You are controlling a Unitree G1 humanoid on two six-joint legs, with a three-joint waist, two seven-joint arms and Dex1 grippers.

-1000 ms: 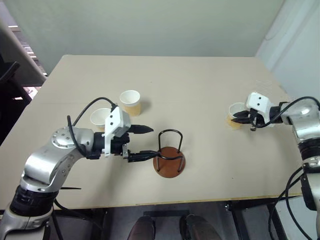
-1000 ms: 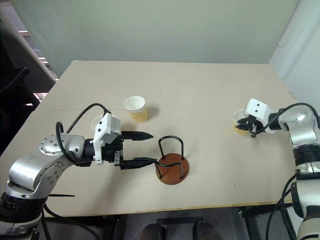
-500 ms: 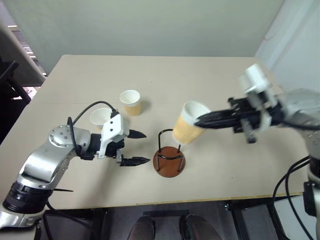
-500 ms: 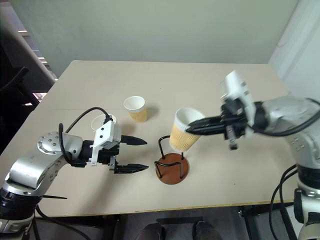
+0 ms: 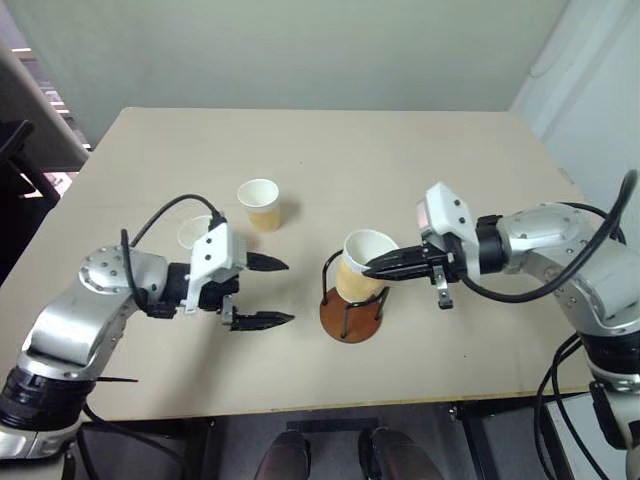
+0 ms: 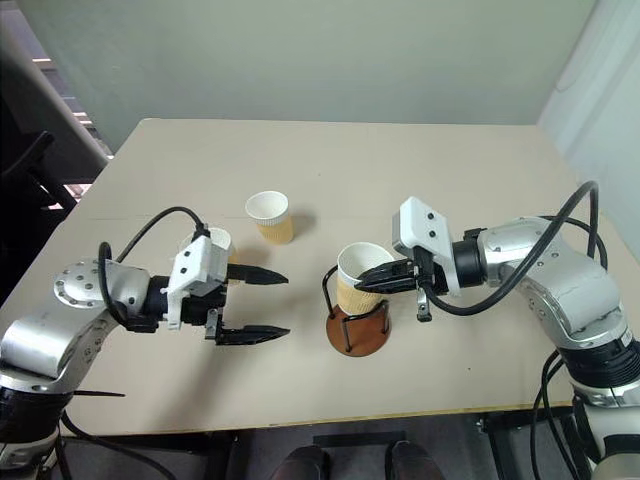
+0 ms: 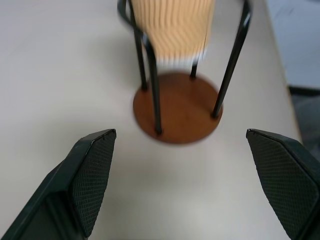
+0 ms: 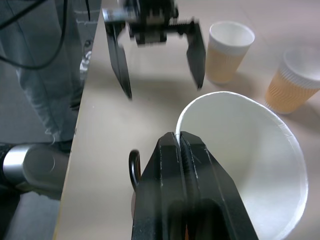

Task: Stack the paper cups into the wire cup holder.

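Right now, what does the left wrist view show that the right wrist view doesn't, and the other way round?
Left wrist view: the wire cup holder down to its brown base, the held cup's tan wall hanging inside its loops. Right wrist view: the right pincer shut on the rim of that held cup, two spare cups beyond it, and the open left pincer. Both: the held cup and the table.

The left gripper's white housing covers most of the nearer paper cup [image 5: 193, 232] at centre left, leaving a sliver of rim. In the left wrist view the held paper cup [image 7: 172, 30] is blurred and cut off by the top edge. The wire cup holder [image 5: 352, 318] base sits in full view below that cup, with a gap between them, so the cup bottom is not yet touching it.
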